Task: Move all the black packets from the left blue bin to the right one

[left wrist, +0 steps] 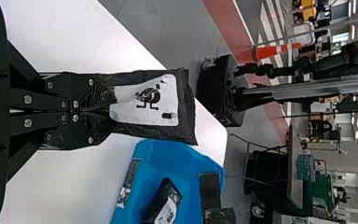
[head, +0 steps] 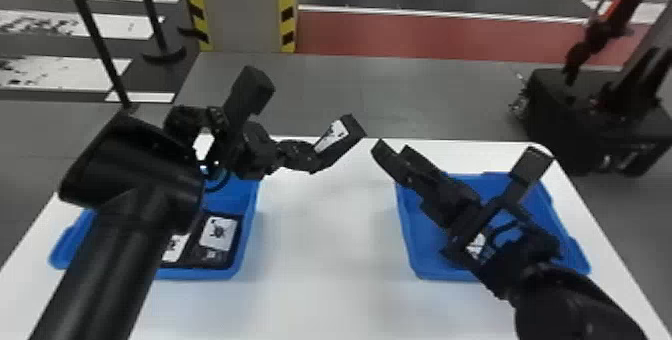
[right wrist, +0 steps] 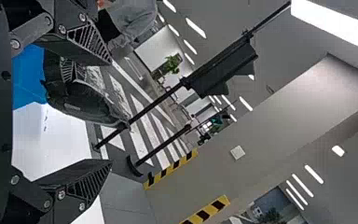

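In the head view, my left gripper (head: 300, 156) is between the bins, shut on a black packet (head: 345, 139). The left wrist view shows the left gripper (left wrist: 107, 103) pinching one end of this white-labelled packet (left wrist: 186, 105). My right gripper (head: 462, 156) is above the right blue bin (head: 412, 264), fingers apart. Seen from the right wrist, the right gripper (right wrist: 109, 112) is open, the crumpled packet (right wrist: 81, 105) farther off between its fingers. Black packets (head: 218, 234) lie in the left blue bin (head: 247, 224), partly behind the left arm. Another packet (left wrist: 168, 205) is in the right bin (left wrist: 156, 154).
Both bins stand on a white table (head: 325, 274). Beyond its back right corner is a black box-shaped base (head: 565, 114) with an arm. Black poles (head: 95, 29) and a striped pillar (head: 245, 9) stand behind.
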